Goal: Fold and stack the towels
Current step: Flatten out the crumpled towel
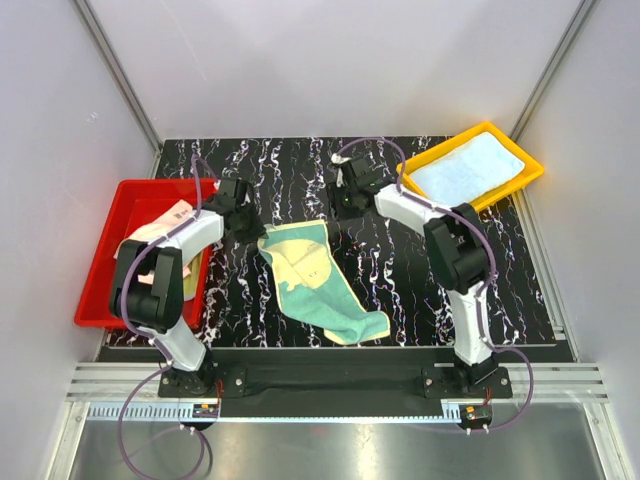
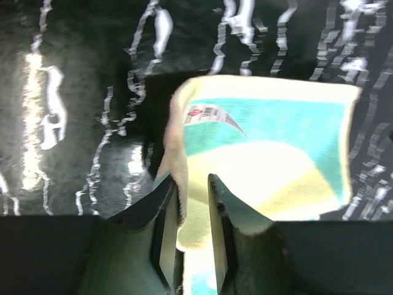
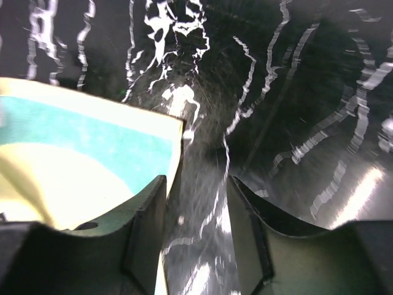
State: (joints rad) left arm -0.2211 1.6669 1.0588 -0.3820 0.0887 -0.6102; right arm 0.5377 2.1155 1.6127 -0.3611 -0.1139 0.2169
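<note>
Towel [image 1: 315,280] lies on bench [image 1: 420,290], centre, rumpled at near end. Left fingers [image 2: 163,239] straddle its far-left hem; clamped or loose, cannot tell. Right fingers [image 3: 245,233] apart, empty, just beside far-right corner. You take both far corners evenly, keep hem taut, fold square.
</note>
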